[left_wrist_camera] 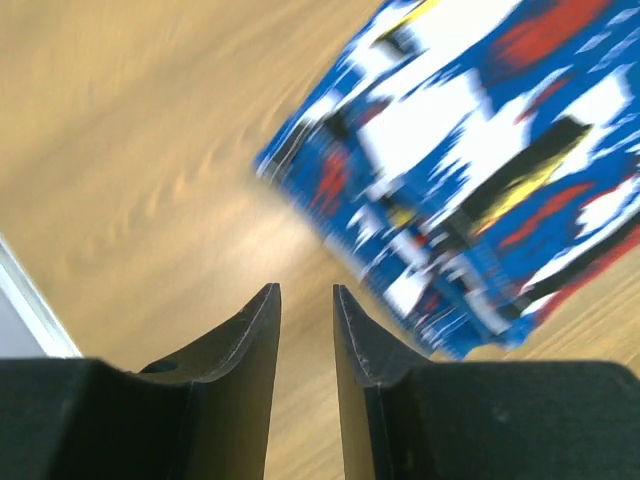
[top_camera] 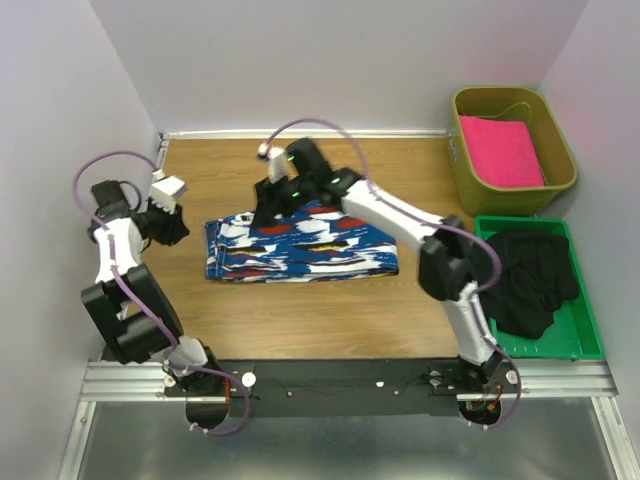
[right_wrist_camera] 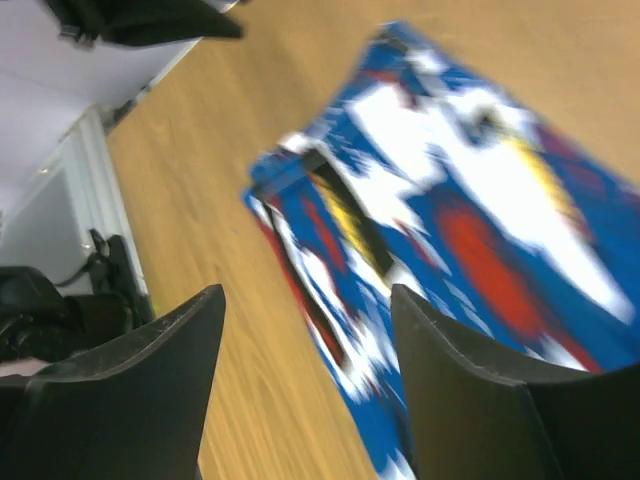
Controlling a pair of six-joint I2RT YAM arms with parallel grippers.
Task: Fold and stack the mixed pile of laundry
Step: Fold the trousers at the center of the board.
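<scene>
- Left arm (top_camera: 112, 250) — white shells over black joint housings, with a blocky black shoulder.
- Right arm (top_camera: 392, 212) — same white-and-black build, with small green lights (top_camera: 290, 160) near the wrist.
- Lilac cable (top_camera: 310, 122) loops along each arm.
- Fingers (left_wrist_camera: 250, 350) are matte black tapered wedges with curved inner faces.

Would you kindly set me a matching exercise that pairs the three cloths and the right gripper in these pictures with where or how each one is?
Things:
1. blue patterned cloth
2. black garment
3. pink cloth
4. right gripper

Places or states:
A. lying in the olive bin
B. open, with nothing between its fingers
C. lying flat on the wooden table
D. heaped in the green tray

Pairs: 1-C, 2-D, 3-A, 4-B.
</scene>
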